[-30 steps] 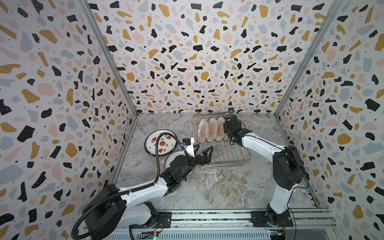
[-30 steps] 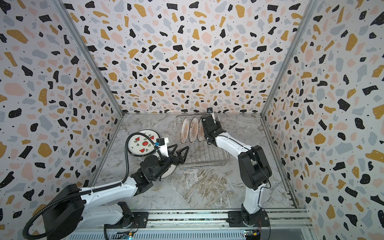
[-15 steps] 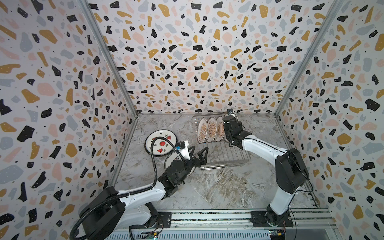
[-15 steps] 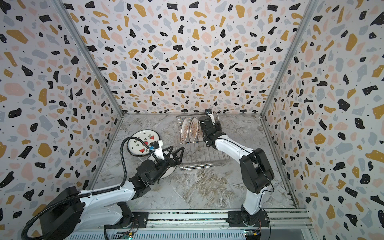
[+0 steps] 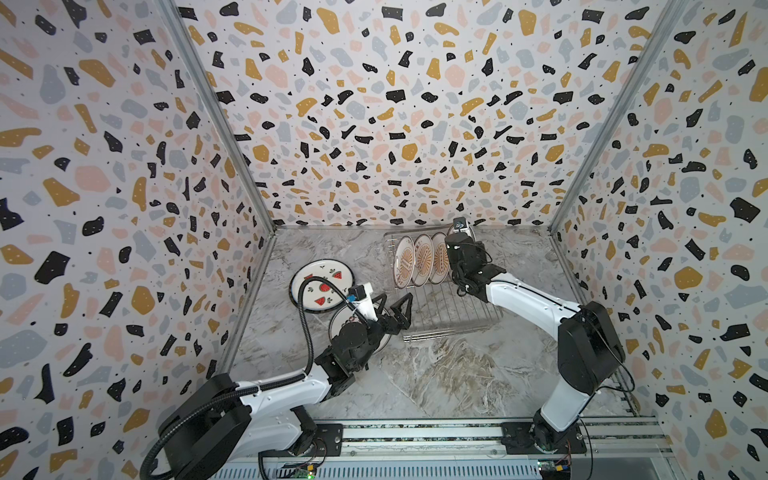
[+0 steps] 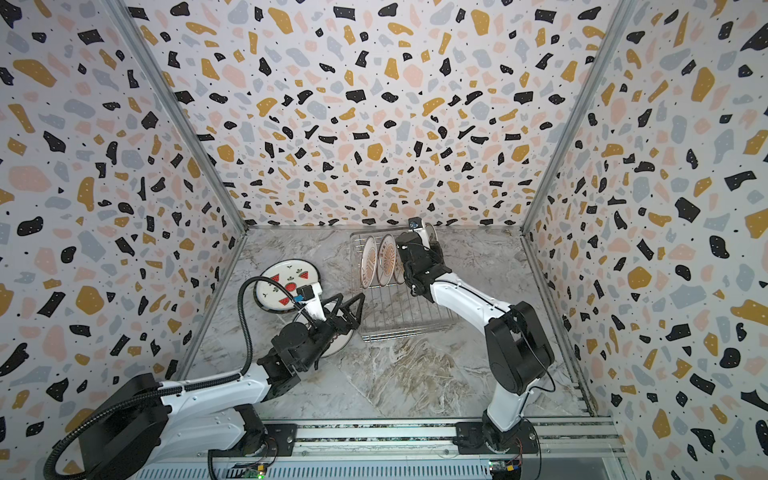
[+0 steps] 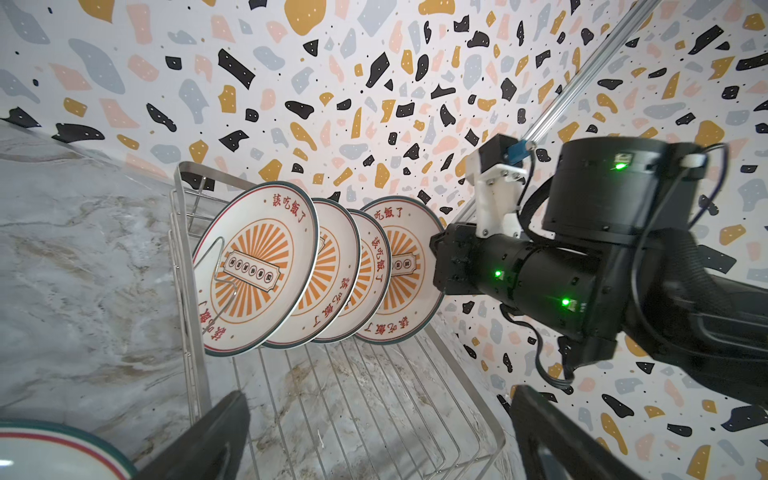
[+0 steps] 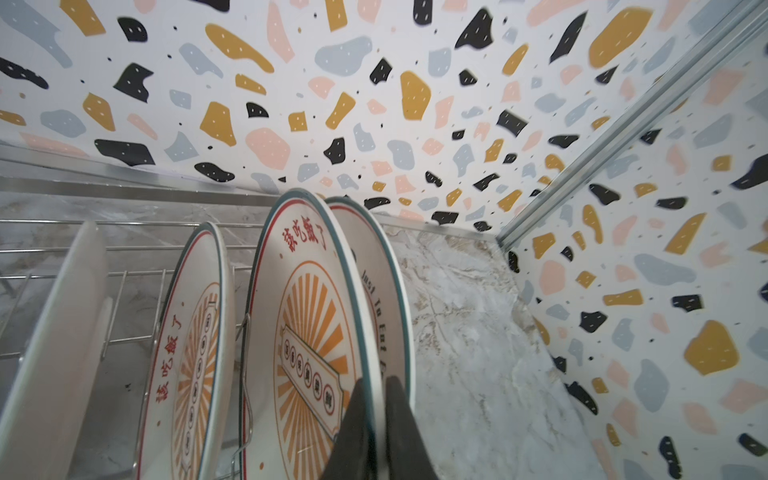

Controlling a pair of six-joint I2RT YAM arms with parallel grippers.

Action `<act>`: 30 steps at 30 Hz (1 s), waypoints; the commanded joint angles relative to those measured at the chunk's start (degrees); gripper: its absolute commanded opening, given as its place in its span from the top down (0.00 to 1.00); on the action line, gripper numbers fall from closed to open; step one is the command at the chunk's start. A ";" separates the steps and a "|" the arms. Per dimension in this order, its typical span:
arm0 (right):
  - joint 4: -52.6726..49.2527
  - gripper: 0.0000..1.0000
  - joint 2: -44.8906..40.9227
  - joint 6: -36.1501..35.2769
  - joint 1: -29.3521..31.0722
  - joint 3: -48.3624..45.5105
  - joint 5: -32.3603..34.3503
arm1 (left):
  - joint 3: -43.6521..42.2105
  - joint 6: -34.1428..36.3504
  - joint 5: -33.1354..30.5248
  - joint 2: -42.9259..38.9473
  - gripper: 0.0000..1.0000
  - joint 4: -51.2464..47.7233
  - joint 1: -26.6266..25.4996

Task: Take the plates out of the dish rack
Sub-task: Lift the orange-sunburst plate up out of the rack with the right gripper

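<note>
My right gripper (image 8: 377,380) pinches the rim of a round white orange-sunburst plate (image 8: 307,316) standing at the silver wire dish rack's (image 5: 453,320) far end, my left gripper (image 5: 395,301) wide open near-left; I'd say the thin pinch could slip, or lifting could clip the crowding neighbour plate (image 8: 382,282).

Two arms, the left arm (image 5: 286,388) and the right arm (image 5: 528,307), are wearing white shells between black cylindrical joints. A ribbed black hose (image 5: 308,332) is looping over the left one. Green lights (image 7: 565,301) are glowing on the right arm's black wrist. The left gripper (image 5: 395,297) is showing black triangular fingers (image 7: 199,444).
</note>
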 commanded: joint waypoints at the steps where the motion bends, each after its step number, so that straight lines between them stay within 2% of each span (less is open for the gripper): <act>1: 6.73 1.00 -5.78 -3.23 1.59 0.25 9.09 | 0.91 0.39 -1.66 1.03 0.00 2.97 -0.35; 17: 21.94 1.00 -17.69 -14.70 10.63 -9.78 20.42 | -1.81 0.16 -1.51 -2.73 0.00 2.05 -0.35; 21: 22.98 1.00 -21.89 -15.34 13.79 -12.59 22.65 | -2.50 0.61 -1.48 -5.21 0.00 0.61 -0.34; 26: 23.58 1.00 -27.08 -13.89 16.15 -16.63 20.99 | -4.23 3.70 -2.39 -8.23 0.00 0.49 -0.34; 28: 20.07 1.00 -29.24 -9.93 16.09 -17.54 17.55 | -5.38 4.37 -4.31 -8.83 0.00 1.12 -0.26; 30: 16.83 1.00 -31.57 -5.85 15.62 -18.41 12.05 | -5.78 4.45 -3.36 -9.65 0.00 0.94 0.23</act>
